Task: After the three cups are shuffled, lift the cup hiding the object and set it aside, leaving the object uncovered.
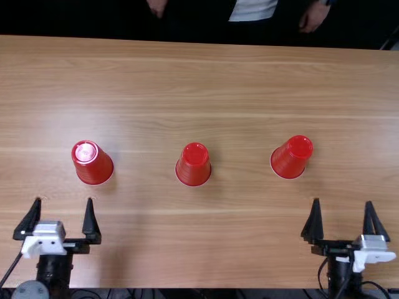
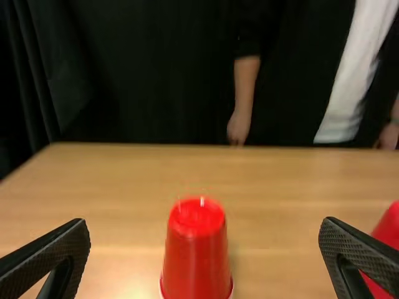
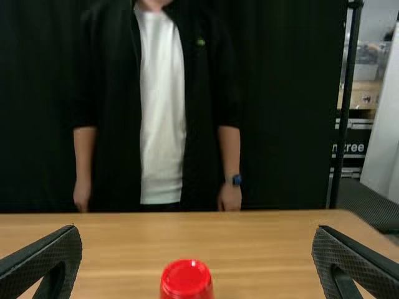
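Three red cups stand upside down in a row across the table: the left cup [image 1: 92, 162], the middle cup [image 1: 193, 164] and the right cup [image 1: 292, 157]. My left gripper [image 1: 64, 216] is open near the front edge, just short of the left cup [image 2: 196, 250], which stands between its fingers' line of sight. My right gripper [image 1: 342, 218] is open too, near the front edge, to the right of and short of the right cup [image 3: 186, 280]. Whatever lies under the cups is hidden.
The wooden table [image 1: 199, 93] stretches bare beyond the cups to its far edge. A person in dark clothes and a white shirt [image 3: 161, 112] stands behind that edge, hands hanging off the table.
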